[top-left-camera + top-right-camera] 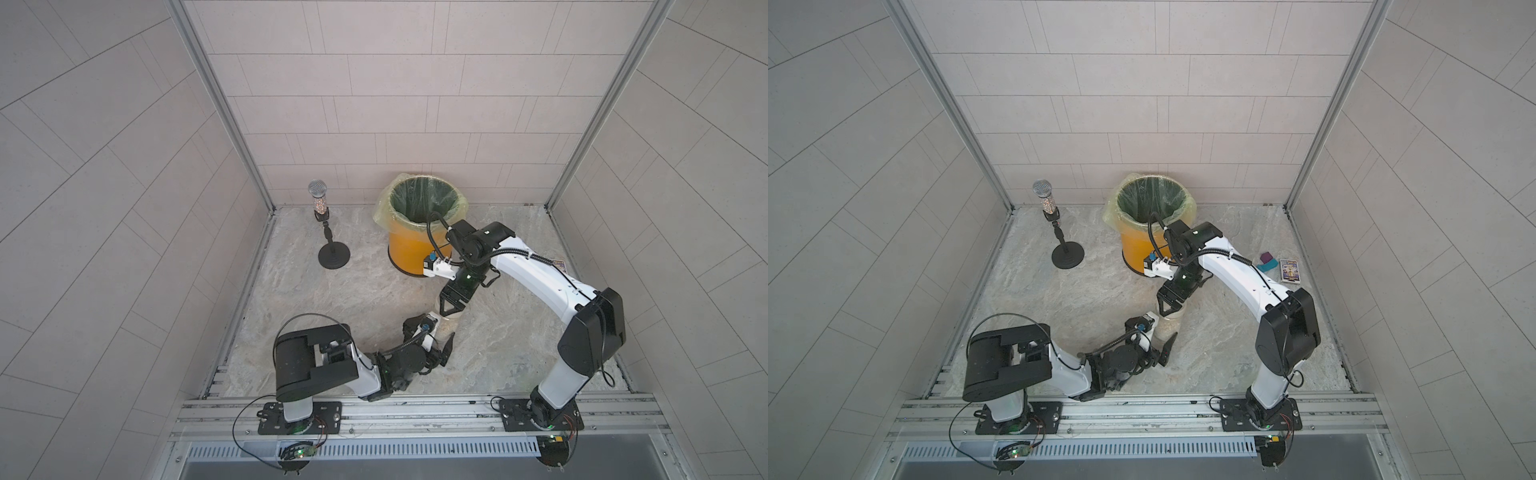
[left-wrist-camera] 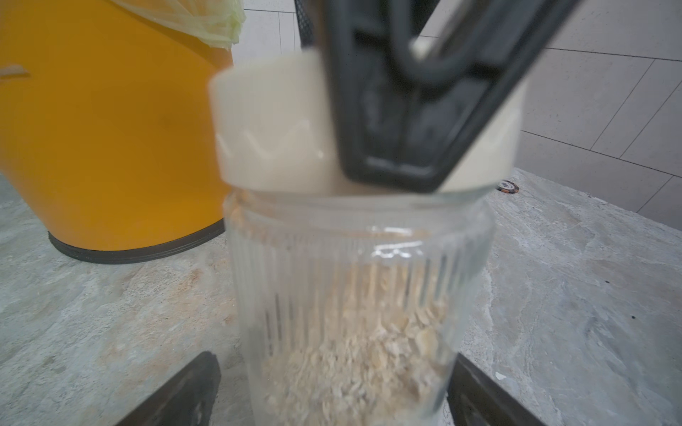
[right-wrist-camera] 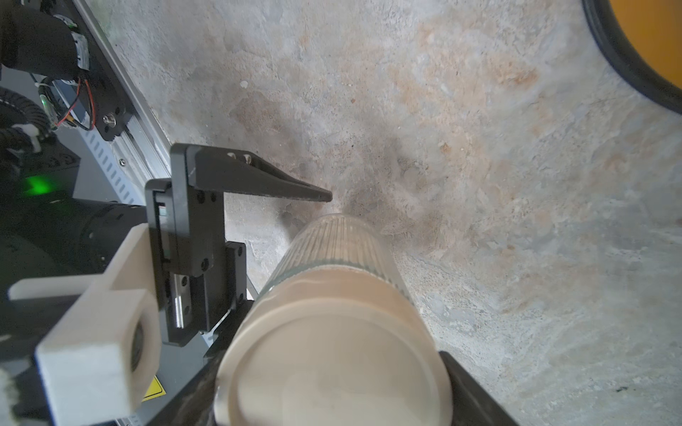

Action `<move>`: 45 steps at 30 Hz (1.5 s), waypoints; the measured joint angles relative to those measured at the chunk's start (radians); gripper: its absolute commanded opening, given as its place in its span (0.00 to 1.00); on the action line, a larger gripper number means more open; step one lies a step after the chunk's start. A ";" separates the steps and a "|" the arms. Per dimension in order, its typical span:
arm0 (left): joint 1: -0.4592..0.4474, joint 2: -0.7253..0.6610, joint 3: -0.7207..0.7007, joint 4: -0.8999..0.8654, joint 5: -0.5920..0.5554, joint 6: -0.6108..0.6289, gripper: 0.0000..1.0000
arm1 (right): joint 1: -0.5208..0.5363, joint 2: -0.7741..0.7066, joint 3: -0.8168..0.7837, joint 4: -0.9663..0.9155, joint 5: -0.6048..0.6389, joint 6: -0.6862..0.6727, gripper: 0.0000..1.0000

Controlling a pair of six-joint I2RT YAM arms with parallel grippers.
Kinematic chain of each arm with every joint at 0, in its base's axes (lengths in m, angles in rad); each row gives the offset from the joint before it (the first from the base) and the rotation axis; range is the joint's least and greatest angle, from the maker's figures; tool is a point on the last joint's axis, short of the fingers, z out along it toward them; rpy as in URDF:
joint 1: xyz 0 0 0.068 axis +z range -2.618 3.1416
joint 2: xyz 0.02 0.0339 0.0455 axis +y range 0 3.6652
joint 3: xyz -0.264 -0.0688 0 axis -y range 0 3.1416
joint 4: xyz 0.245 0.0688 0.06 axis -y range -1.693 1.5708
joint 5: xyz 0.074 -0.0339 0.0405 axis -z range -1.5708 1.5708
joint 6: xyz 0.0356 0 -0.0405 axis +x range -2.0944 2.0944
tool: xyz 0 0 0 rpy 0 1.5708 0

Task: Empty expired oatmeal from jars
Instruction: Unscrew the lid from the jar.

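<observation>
Oatmeal [image 2: 369, 350] lies pale beige and flaky in the lower part of the jar [image 2: 350, 258], and you can see it through the clear glass, which is ribbed from shoulder to base. The upper part of the glass looks bare. The jar stands upright on the desk [image 2: 572, 295] with its round, flat cream lid [image 2: 269, 129] on the mouth. Your left claw [image 2: 332, 356] is spread wide at desk level, with the jar's lower half between its two fingers. One finger [image 3: 258, 184] points past the glass with a clear gap. Whether the other one touches, you cannot tell, because the close view is blurred. Your right claw [image 3: 328, 354] comes down from above and pinches the lid, a finger pressed against each side of its rim. The jar body hangs directly under that claw and reaches down to the desk. Beyond the jar from the left claw, and well apart from it, stands the orange bin [image 2: 110, 129]. Its yellowish liner [image 2: 206, 22] is folded over the rim.
</observation>
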 measured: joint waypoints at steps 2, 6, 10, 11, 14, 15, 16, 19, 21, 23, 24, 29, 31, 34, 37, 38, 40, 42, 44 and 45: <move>0.003 0.014 0.000 0.018 0.002 0.000 0.99 | -0.002 0.002 0.002 -0.001 -0.011 0.000 0.17; 0.008 0.026 0.006 0.030 0.005 0.004 0.97 | -0.002 0.011 0.002 -0.005 -0.023 -0.001 0.17; 0.014 0.028 0.030 0.044 0.011 0.008 0.95 | -0.002 0.016 0.002 -0.016 -0.030 -0.004 0.17; 0.016 0.028 0.034 0.046 0.013 0.008 0.94 | -0.002 0.016 0.002 -0.018 -0.032 -0.004 0.17; 0.019 0.028 0.041 0.047 0.024 0.008 0.80 | -0.002 0.016 0.002 -0.021 -0.040 -0.004 0.17; 0.020 0.028 0.041 0.047 0.027 0.011 0.76 | -0.002 0.016 0.002 -0.021 -0.040 -0.004 0.17; 0.020 0.028 0.041 0.046 0.029 0.013 0.72 | -0.003 0.016 0.002 -0.022 -0.040 -0.004 0.17; 0.021 0.028 0.041 0.046 0.031 0.011 0.45 | -0.006 0.016 0.002 -0.023 -0.044 -0.004 0.17; 0.024 0.027 0.041 0.046 0.037 0.011 0.28 | -0.007 0.016 0.002 -0.023 -0.045 -0.004 0.17; 0.027 0.027 0.041 0.046 0.043 0.011 0.16 | -0.008 0.016 0.002 -0.023 -0.044 -0.004 0.17; 0.030 0.027 0.041 0.045 0.048 0.011 0.09 | -0.008 0.016 0.002 -0.023 -0.044 -0.004 0.17; 0.043 0.009 0.038 0.022 0.084 0.011 0.00 | -0.011 0.016 0.002 -0.026 -0.045 -0.006 0.18; 0.053 -0.016 0.032 -0.007 0.110 0.010 0.00 | -0.011 0.016 0.002 -0.027 -0.050 -0.013 0.18; 0.065 -0.065 0.026 -0.077 0.150 0.007 0.00 | -0.012 0.016 0.002 -0.031 -0.064 -0.032 0.18; 0.073 -0.116 0.024 -0.154 0.188 0.003 0.00 | -0.013 0.016 0.002 -0.042 -0.079 -0.054 0.18; 0.075 -0.131 0.023 -0.175 0.201 0.002 0.00 | -0.013 0.016 0.002 -0.046 -0.084 -0.064 0.19; 0.079 -0.157 0.018 -0.207 0.226 -0.003 0.00 | -0.013 0.016 0.002 -0.053 -0.095 -0.086 0.21; 0.083 -0.187 0.016 -0.244 0.249 -0.010 0.00 | -0.015 0.016 0.002 -0.062 -0.107 -0.116 0.22; 0.084 -0.213 0.016 -0.280 0.267 -0.011 0.00 | -0.016 0.016 0.005 -0.076 -0.116 -0.149 0.24; 0.085 -0.228 0.016 -0.298 0.277 -0.012 0.00 | -0.016 0.016 0.009 -0.084 -0.121 -0.172 0.24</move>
